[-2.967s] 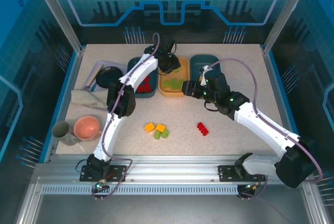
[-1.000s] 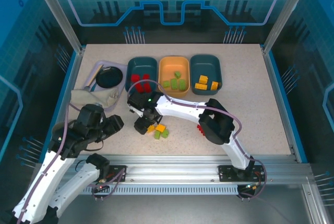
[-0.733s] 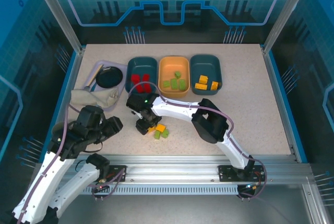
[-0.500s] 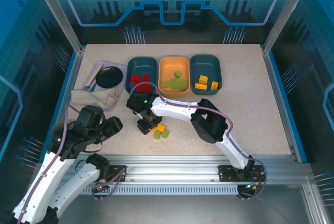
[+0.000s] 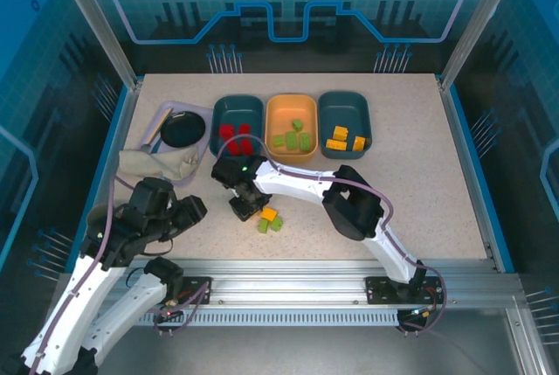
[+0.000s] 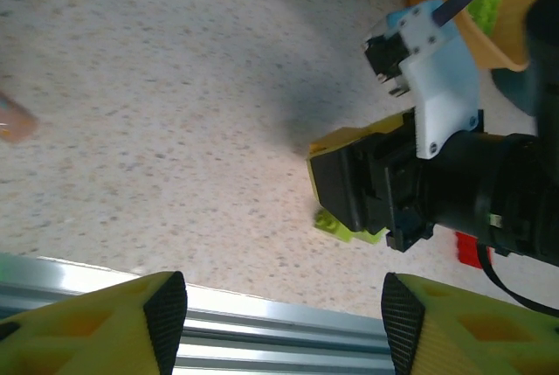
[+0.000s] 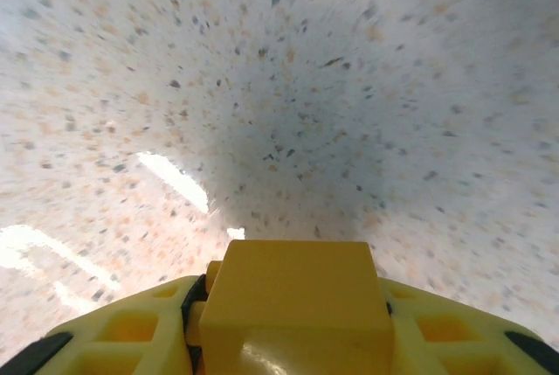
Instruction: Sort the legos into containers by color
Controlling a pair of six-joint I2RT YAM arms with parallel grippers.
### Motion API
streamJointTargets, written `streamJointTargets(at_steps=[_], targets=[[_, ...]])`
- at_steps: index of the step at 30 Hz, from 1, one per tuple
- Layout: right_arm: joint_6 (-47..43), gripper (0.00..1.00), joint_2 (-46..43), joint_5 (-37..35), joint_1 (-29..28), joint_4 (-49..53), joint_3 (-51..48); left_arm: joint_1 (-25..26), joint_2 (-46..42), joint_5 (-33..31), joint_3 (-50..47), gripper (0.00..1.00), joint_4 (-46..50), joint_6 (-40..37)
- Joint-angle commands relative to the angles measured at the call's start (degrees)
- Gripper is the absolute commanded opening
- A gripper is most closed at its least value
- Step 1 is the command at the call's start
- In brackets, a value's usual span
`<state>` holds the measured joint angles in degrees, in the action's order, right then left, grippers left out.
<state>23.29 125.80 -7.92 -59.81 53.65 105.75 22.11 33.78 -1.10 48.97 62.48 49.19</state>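
Right claw (image 5: 249,209) pinching yellow lego (image 7: 293,283) by green legos on worktop (image 5: 419,183). Left claw (image 6: 284,314) hanging open. Lego looking light, hard, slippery; gripping flat sides probably working best.

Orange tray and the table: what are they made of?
The orange tray looks like smooth moulded plastic: it has one even colour, rounded corners and a soft sheen. The table looks like speckled stone or a stone-look laminate, pale with dark flecks. I can't tell which.
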Motion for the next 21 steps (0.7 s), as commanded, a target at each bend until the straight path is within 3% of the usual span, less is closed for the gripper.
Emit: streamJointTargets(at_steps=[1,5,10,15,21], targets=[[1.69,0.31,-9.77,-3.15,3.73,2.15,-0.71,-0.13,3.56,8.07,-0.59,0.64,-9.78,-0.52],[1.0,0.31,-16.77,-5.52,10.38,1.5,-3.51,1.12,10.08,10.19,1.13,0.64,-19.05,0.86],[0.3,0.31,-20.07,-3.55,23.44,-1.06,-5.91,2.99,20.73,11.54,5.44,0.64,-28.56,0.96],[1.76,0.31,-16.86,-0.35,35.75,-4.53,-3.86,4.77,32.26,13.08,11.7,0.64,-35.48,-0.18],[3.39,0.31,-6.92,1.98,43.0,-5.47,3.97,5.75,46.04,14.71,21.91,0.64,-40.96,-1.22]])
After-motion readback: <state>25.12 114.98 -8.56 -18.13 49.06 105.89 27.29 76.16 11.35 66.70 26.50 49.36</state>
